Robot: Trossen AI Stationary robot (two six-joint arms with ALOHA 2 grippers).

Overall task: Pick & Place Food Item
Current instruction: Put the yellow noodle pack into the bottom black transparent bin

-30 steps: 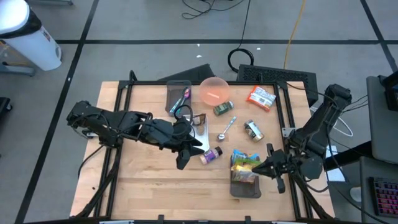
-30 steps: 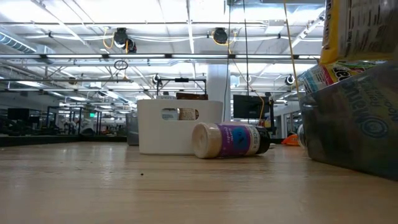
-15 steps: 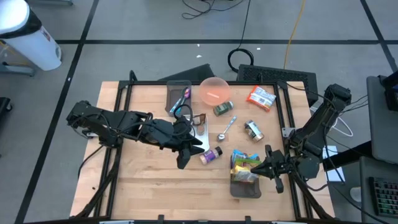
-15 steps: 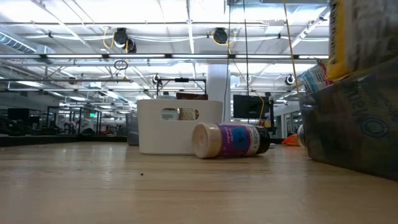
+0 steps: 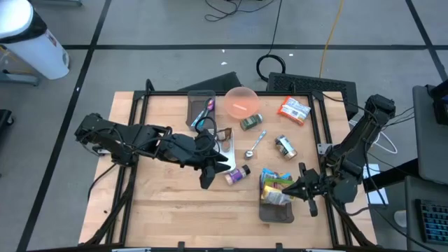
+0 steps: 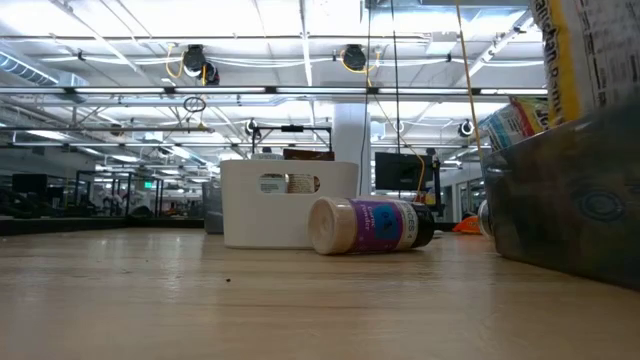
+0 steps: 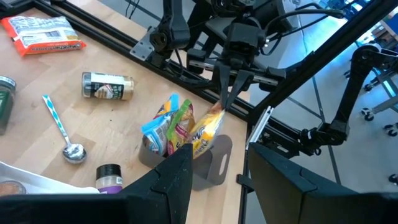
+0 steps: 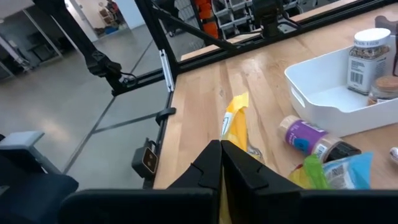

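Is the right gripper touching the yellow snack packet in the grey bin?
Touching: the right wrist view shows the right gripper shut on the yellow snack packet.

Both arms are matte black throughout, built from chunky rounded joint housings linked by straight segments.

The left arm [image 5: 133, 142] ends in the left pincer [image 5: 207, 175], whose two fingers [image 7: 165, 186] are broad, flat, angular black plates with bevelled edges.

The right arm [image 5: 357, 143] carries black cables along its segments and ends in the right pincer [image 5: 290, 189]; its fingers [image 8: 239, 171] are the same black wedge-shaped plates, tapering to narrow tips. No markings or labels are legible on either arm.
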